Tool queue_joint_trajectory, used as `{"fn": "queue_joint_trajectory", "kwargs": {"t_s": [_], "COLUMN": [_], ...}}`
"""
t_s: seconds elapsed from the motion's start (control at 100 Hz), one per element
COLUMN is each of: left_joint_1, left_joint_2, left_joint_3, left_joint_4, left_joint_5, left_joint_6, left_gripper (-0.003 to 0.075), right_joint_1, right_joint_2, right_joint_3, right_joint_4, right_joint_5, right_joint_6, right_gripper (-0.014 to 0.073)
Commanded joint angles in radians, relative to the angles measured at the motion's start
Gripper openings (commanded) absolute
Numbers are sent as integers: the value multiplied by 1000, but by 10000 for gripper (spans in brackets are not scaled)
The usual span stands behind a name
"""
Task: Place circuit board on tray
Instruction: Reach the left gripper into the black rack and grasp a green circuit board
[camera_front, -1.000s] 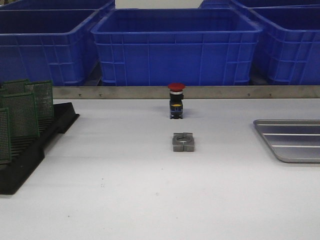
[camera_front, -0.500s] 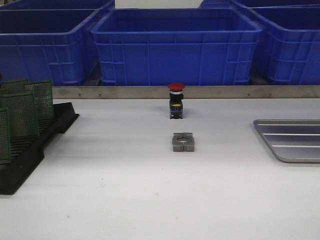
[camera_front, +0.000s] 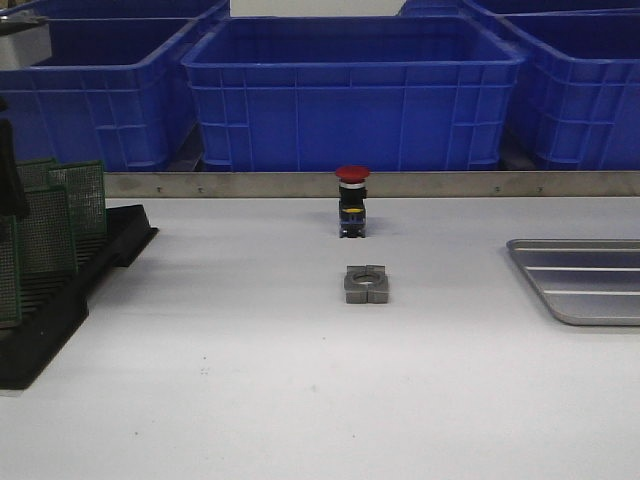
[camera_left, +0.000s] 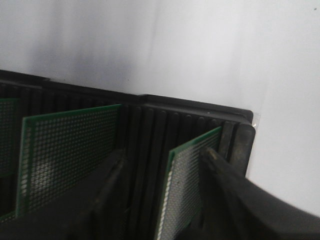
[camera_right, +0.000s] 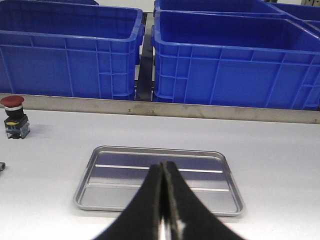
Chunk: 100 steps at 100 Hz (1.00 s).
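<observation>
Currently we see the left gripper (camera_left: 165, 200) lowered over the black slotted rack (camera_left: 150, 125), its fingers (camera_left: 235, 200) spread apart on either side of a green perforated circuit board (camera_left: 182, 190) standing upright in a slot near the rack's end wall. We cannot tell whether either finger touches the board. A second circuit board (camera_left: 65, 155) stands a few slots further along the rack.

The right gripper (camera_right: 164, 200) hangs above the silver-grey tray (camera_right: 100, 197), its fingers pressed together with nothing between them. The tray lies flat on the white table (camera_front: 250, 400), well apart from the rack, and holds nothing.

Between rack and tray we note a grey metal block (camera_front: 366, 284), with a red emergency-stop button (camera_front: 352, 200) just behind it. Blue plastic bins (camera_front: 350, 90) line the far side of the table.
</observation>
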Motion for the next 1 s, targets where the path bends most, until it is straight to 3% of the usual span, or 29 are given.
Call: {"fn": "queue_joint_trajectory", "kwargs": {"t_s": [0.0,0.21,0.55,0.99], "left_joint_1": [-6,-6,-6,-6], "left_joint_2": [-29,-13,-13,-13], "left_joint_3": [-29,-29,-29,-53], "left_joint_4": [-46,-51,-51,-51], "left_joint_5": [29,33,35,73], "left_joint_6": [-4,-4,-4,-4], "left_gripper": [314,299,-20,-20], "right_joint_1": [-4,-4,-4,-4], "right_joint_2": [-25,-25,-25,-25], "right_joint_3": [-12,-12,-12,-12], "right_joint_4": [-9,-9,-9,-9], "right_joint_5": [-88,-88,-88,-88], "right_joint_6": [-1,-1,-1,-1], "right_gripper": [-113,-113,-113,-113]}}
